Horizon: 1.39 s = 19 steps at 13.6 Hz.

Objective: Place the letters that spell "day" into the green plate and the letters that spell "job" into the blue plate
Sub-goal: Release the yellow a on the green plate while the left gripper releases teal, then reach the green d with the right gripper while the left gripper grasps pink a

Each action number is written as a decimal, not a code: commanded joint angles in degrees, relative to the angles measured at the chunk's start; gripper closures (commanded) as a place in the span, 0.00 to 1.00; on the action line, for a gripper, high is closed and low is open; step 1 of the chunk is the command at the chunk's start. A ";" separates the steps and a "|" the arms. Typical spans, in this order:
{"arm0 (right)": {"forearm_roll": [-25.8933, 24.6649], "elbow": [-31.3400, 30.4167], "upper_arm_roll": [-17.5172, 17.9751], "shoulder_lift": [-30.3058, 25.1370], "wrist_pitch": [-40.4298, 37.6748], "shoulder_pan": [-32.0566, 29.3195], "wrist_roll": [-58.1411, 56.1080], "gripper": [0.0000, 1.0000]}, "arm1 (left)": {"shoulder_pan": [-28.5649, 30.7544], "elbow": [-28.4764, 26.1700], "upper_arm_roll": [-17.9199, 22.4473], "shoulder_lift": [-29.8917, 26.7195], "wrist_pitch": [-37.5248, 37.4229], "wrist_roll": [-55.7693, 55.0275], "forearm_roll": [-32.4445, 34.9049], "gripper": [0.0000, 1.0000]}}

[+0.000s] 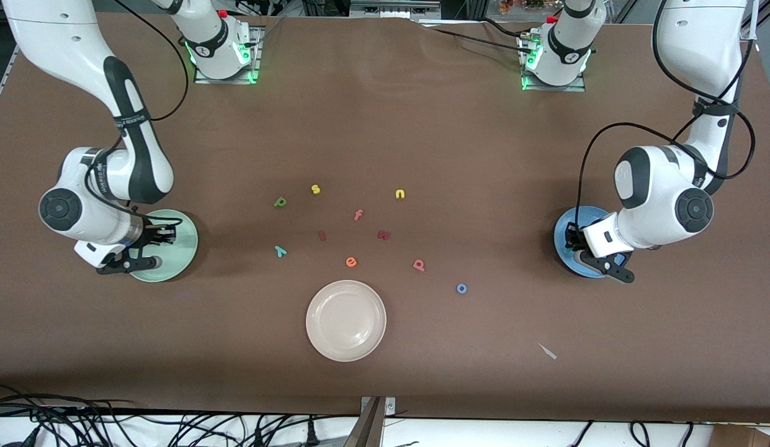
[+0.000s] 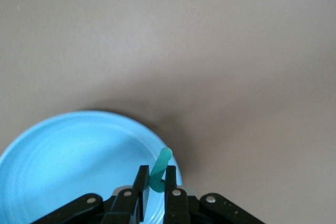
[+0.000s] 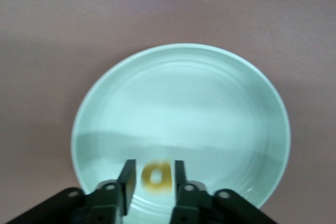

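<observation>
Hovering over the blue plate (image 2: pixel 63 156), the left gripper (image 2: pixel 156 182) is clenching the teal "j" (image 2: pixel 160 169) by its lower end, with the stem poking up past the fingertips. At the right arm's end of the tabletop, the right gripper (image 3: pixel 153 179) is hanging low over the green plate (image 3: pixel 178 103). Its jaws are standing parted, with a sliver of gap on each side of the yellow "d" (image 3: pixel 157 178). That looks like a released letter, though I cannot tell whether it is resting on the plate.

Out on the tabletop, taking twelve as toward the robots' bases, the blue "o" (image 1: pixel 461 288) is lying at four o'clock from the pinkish-red "b" (image 1: pixel 419 265). The dark green "a" (image 1: pixel 280 202) is sitting at twelve o'clock from the teal "y" (image 1: pixel 280 251). All four are lying flat and waiting.

These foam pieces are looking feather-light, soft and squashy, so a gentle pinch should do. I would be taking the "b" and "y" across a straight stem, and the "o" across its ring. The likely worry is a letter clinging to a pad.
</observation>
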 commanded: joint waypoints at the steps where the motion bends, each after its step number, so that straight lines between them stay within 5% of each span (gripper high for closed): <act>1: 1.05 0.07 1.73 -0.99 -0.78 0.32 -0.15 0.00 | 1.29 -3.18 -0.93 -3.36 0.35 1.64 1.70 0.53; 7: 1.05 -4.05 10.95 -6.00 -2.72 0.41 21.70 0.00 | -0.02 -2.22 -1.63 -3.27 0.79 1.39 1.09 0.50; 11: 1.05 -11.95 15.44 -8.99 4.73 0.50 30.51 0.00 | -8.09 3.49 -2.52 -0.02 4.38 -4.21 0.30 0.51; 14: 0.96 -16.97 18.95 -10.05 10.63 0.58 38.24 0.00 | -15.73 10.24 -2.52 6.29 6.06 -14.05 -6.45 0.51; 19: 0.70 -20.57 21.78 -10.32 13.88 0.76 48.36 0.00 | -24.28 22.99 -1.55 17.98 14.22 -27.00 -7.18 0.51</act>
